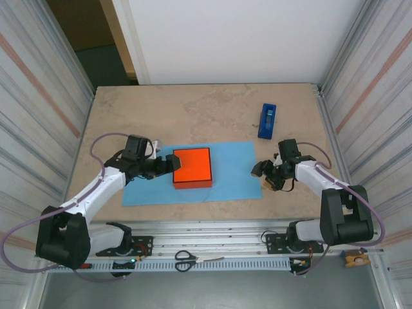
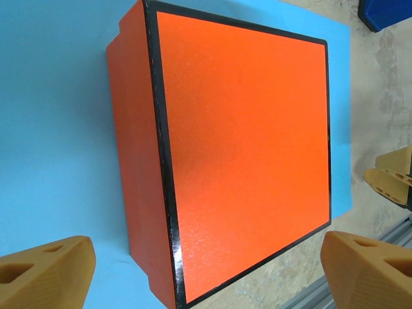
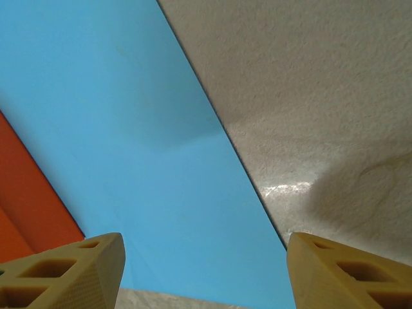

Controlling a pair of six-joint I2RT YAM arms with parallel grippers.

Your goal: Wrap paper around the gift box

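One orange gift box [image 1: 192,167] is seen lying flat on one sheet of light blue paper [image 1: 232,175]. The paper is spread flat on the table [image 1: 193,116], a little to the near side of the middle. The box is set close to the far edge of the paper, and about as much blue is left bare on its right as on its left. Two arms are counted, one on each side, and each has one gripper. The left gripper [image 1: 169,163] is held well above the table, just beside the left side of the box. Its two tan fingers [image 2: 45,270] are spread wide, and nothing is gripped between them. The right gripper [image 1: 262,175] is held at the right edge of the paper, near the middle of that edge. Its two fingers [image 3: 64,270] are also spread apart with nothing pinched, and the paper's edge and bare table are seen under the gap. It cannot be told if the paper is touched by them. One small blue tape dispenser [image 1: 267,120] is stood on the far right of the table, well apart from the paper. One pair of scissors [image 1: 187,259] is laid on the metal rail at the near edge.
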